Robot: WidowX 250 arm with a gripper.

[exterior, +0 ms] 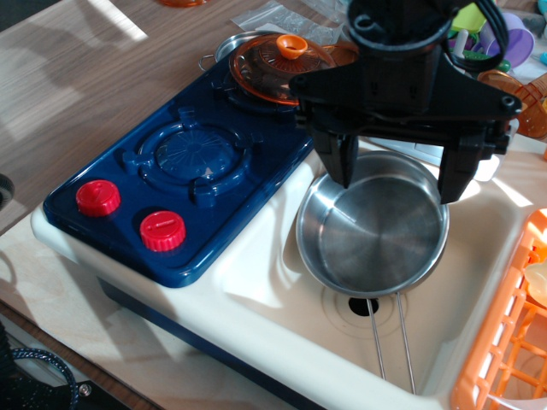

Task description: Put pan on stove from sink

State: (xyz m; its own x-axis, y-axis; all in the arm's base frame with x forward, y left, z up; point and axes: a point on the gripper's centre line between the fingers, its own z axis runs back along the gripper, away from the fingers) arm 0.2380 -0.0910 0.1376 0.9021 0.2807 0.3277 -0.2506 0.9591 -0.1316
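My gripper (400, 175) hangs over the pan (373, 226), its two black fingers spread wide, one near the pan's ten o'clock rim and the other near its two o'clock rim. The pan sits in the sink (272, 282), covering part of the drain hole, with its wire handle running out toward six o'clock. At nine o'clock from the pan lies the stove (184, 184), two red knobs (98, 197) on its near edge. A pot with an orange lid (278, 61) stands on the far burner, at half past one from the bare near burner.
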